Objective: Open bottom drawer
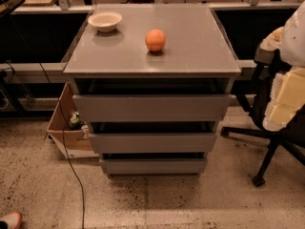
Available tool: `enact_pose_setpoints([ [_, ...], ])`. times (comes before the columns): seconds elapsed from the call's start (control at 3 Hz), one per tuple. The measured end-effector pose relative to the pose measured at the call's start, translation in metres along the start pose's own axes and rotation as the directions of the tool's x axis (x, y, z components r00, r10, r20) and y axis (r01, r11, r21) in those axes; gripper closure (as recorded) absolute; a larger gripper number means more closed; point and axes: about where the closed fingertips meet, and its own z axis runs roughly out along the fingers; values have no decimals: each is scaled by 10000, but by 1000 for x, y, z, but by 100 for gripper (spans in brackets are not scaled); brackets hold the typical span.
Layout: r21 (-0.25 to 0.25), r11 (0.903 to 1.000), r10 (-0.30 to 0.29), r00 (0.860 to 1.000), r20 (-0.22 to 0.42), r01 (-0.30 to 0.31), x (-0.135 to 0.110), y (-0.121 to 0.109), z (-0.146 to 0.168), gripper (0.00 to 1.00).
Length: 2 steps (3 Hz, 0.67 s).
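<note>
Well, approach step, nothing pulled yet: bottom drawer (pixel 152 166) shut, lowest in the cabinet (pixel 190 51). Gripper (pixel 285 101) far right by the chair (pixel 269 144), grip state can't tell. Next, likely: reach low, catch the front's top edge, pull.

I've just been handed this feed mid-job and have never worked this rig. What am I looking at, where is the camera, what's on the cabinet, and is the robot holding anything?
One camera looks down at the front of a grey cabinet; where it is mounted is not on record. The robot is a wheeled base with one arm. The pale shape at the right edge is that arm; its gripper hangs right of the cabinet, in front of a black office chair, touching no drawer. I see nothing held in it. On the cabinet top lie a cream bowl, back left, and an orange, near the middle. Of three drawers, the bottom drawer looks shut. A cardboard box sits on the floor, left.
</note>
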Motion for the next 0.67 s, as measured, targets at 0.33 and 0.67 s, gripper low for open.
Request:
enact_pose_setpoints([
  [0.33,0,10000,0,10000,0,0,0,0,0,0],
  [0.67,-318,9993,199,9997,126,-195,12,0,33,0],
])
